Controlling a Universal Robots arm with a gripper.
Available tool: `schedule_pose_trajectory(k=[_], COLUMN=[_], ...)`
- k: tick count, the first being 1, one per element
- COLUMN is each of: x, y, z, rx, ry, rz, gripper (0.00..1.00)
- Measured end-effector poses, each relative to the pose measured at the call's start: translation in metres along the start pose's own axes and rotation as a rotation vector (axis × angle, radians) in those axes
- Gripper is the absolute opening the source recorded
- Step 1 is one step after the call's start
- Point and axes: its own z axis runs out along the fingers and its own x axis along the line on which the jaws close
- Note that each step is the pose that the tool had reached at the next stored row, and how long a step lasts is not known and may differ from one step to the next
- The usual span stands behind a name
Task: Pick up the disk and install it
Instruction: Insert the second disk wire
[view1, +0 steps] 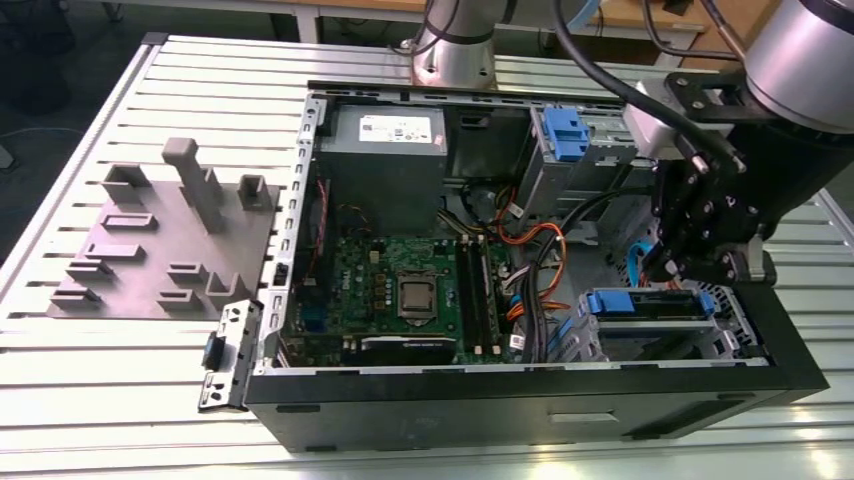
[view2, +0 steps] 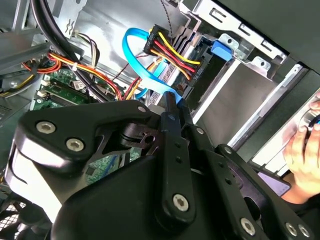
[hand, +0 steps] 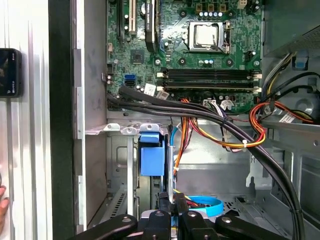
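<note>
At about four o'clock inside the open computer case (view1: 801, 375), as the exterior view shows it, the disk (view1: 650, 318) stands on edge in the lower drive cage, its blue carrier frame towards twelve o'clock and its silver face below that. It looks seated there or nearly so. The claw (view1: 694, 280) hangs just above its one o'clock corner, and I cannot tell whether they touch. In the second wrist view the claw (view2: 172, 100) has its tips nearly closed, most likely on a light blue data cable (view2: 137, 55). The cable loops just beyond. I judge the disk stiff and dense for its size, smooth on its metal faces and easily hurt by a knock. The plastic frame along its long edges seems the safer hold. By count there is one disk, one claw, one motherboard (view1: 400, 290), one grey power supply (view1: 387, 135) at eleven o'clock, a second drive cage (view1: 574, 140) at one o'clock, and one grey fixture block (view1: 160, 240) on the slatted table (view1: 80, 400) at nine o'clock. A person's hand (view2: 302, 150) shows outside the case.
</note>
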Motion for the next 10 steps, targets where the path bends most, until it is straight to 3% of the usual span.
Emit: schedule_pose_trajectory(k=[6,10], x=[0.0005,0.0005], y=[0.0004,0.0004], z=[0.0025,0.0025], rx=[0.0026,0.0025], ry=[-0.0052,-0.0057], rz=[0.000,0.000], gripper=[0.16,0.16])
